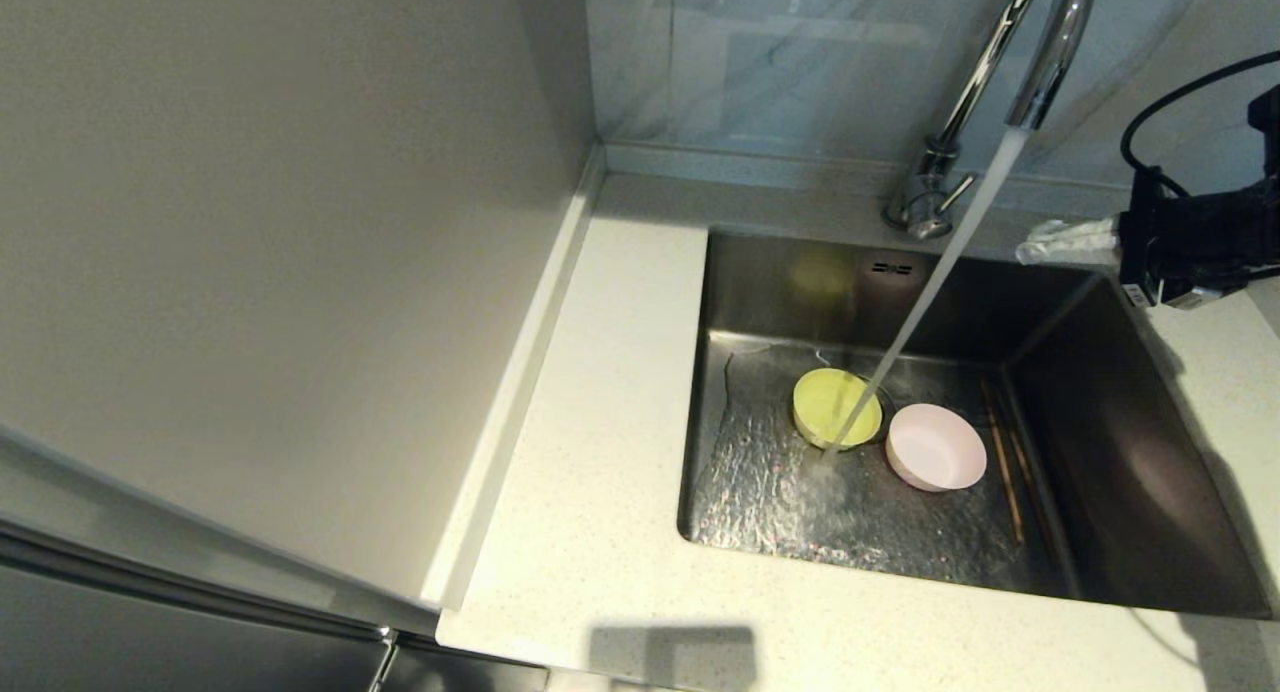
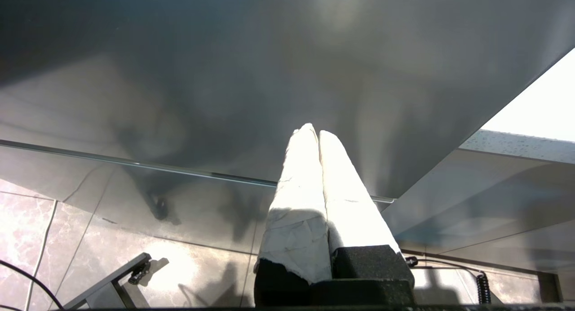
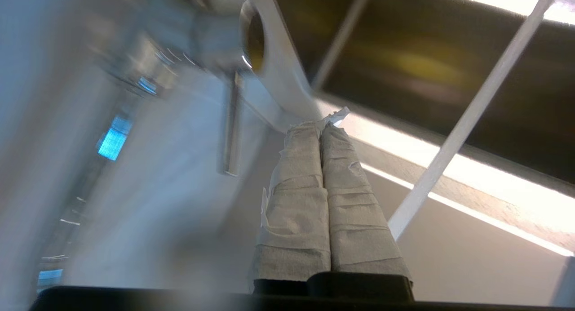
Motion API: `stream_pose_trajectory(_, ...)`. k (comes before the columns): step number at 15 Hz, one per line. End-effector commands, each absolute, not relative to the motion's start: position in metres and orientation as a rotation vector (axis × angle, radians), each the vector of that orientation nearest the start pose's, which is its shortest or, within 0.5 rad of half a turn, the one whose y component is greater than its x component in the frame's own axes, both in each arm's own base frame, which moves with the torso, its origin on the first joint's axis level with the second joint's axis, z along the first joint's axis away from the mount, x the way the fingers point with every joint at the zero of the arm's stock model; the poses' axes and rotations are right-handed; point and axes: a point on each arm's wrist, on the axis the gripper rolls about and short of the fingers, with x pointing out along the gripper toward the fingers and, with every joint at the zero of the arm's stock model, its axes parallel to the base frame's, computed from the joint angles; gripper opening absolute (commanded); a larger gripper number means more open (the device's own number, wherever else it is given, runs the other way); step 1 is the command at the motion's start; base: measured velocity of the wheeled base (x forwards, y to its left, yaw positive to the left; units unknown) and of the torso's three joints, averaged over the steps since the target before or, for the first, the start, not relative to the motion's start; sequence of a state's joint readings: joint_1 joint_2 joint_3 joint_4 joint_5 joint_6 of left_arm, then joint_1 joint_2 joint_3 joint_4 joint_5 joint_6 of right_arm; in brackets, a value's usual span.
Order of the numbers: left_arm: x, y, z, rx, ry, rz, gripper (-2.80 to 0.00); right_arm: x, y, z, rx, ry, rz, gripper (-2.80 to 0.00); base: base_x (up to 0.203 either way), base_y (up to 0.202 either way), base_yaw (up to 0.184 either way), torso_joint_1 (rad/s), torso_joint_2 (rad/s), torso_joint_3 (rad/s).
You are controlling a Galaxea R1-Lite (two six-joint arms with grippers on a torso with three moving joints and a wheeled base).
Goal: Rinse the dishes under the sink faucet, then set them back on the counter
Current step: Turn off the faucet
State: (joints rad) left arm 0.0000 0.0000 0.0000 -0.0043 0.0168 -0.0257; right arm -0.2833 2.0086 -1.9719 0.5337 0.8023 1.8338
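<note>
1. Steel sink (image 1: 1100, 452) is holding everything: the green bowl (image 1: 836, 407) is sitting under the running faucet (image 1: 1010, 62), the pink bowl (image 1: 935, 447) just beside it, the chopsticks (image 1: 1003, 462) beyond the pink bowl.
2. I'm judging rinsing as barely begun; nothing is back on the counter (image 1: 590, 452).
3. I'm keeping the right gripper (image 3: 321, 129) pinched together, empty, near the faucet's base; the left gripper (image 2: 314, 133) is parked, likewise closed.
4. I'm finding no readable writing.

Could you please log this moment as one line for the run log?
faucet: running | stream: onto yellow-green bowl in sink | pink bowl, chopsticks: in sink | right gripper: shut, empty, near faucet | left gripper: shut, parked
</note>
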Motion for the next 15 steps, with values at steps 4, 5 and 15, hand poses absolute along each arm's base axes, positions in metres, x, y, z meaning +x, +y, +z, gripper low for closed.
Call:
stream_pose_trajectory(4, -0.023, 0.000, 0.076, -0.026, -0.008, 0.017, -2.80, 0.389, -0.070, 0.294, 2.052, 0.855, -0.007, -2.80, 0.000, 0.000, 0.000, 0.000, 0.00, 0.000)
stream_pose_trajectory(5, -0.023, 0.000, 0.076, -0.026, -0.008, 0.017, -2.80, 0.391, -0.070, 0.296, 2.068, 0.841, 0.011, -2.80, 0.000, 0.000, 0.000, 0.000, 0.00, 0.000)
stream_pose_trajectory(15, -0.023, 0.000, 0.076, -0.026, -0.008, 0.017, -2.80, 0.402, -0.038, 0.301, 2.049, 0.880, 0.124, -2.80, 0.000, 0.000, 0.000, 0.000, 0.00, 0.000)
